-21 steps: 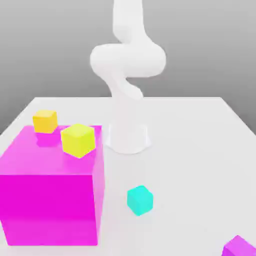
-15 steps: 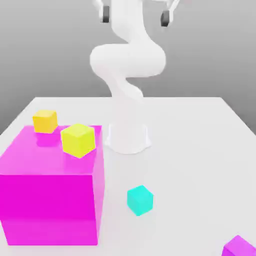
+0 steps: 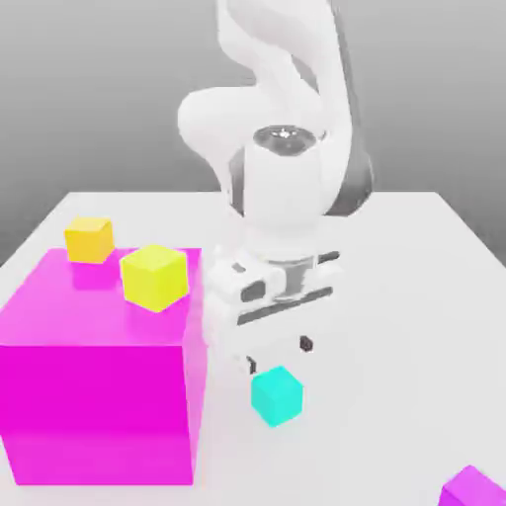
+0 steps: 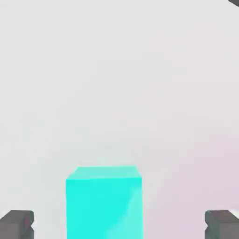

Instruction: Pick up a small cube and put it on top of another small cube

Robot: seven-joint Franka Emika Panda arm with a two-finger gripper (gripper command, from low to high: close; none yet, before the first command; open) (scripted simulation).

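Note that the gripper stands with its jaws spread to their full width and has hold of nothing. In the hand view you see the two dark fingertips at the picture's opposite lower corners, well apart from each other, with the small cube between them. Bare table shows on each side of the cube, so neither fingertip touches it. In the exterior view you see the gripper pointing down from the white arm, low over the table, just above and slightly behind the turquoise small cube. The cube rests on the white table, near the front of the scene, just to the exterior view's right of the big magenta block. You cannot tell from the exterior view whether the fingertips have reached the level of the cube's sides; the hand view shows the cube's top face and near face with clear gaps to both fingers. The yellow cube sits at the block's top right edge, and the orange cube sits on top of the block at its back left corner. A second magenta block is cut off at the exterior view's lower right corner.
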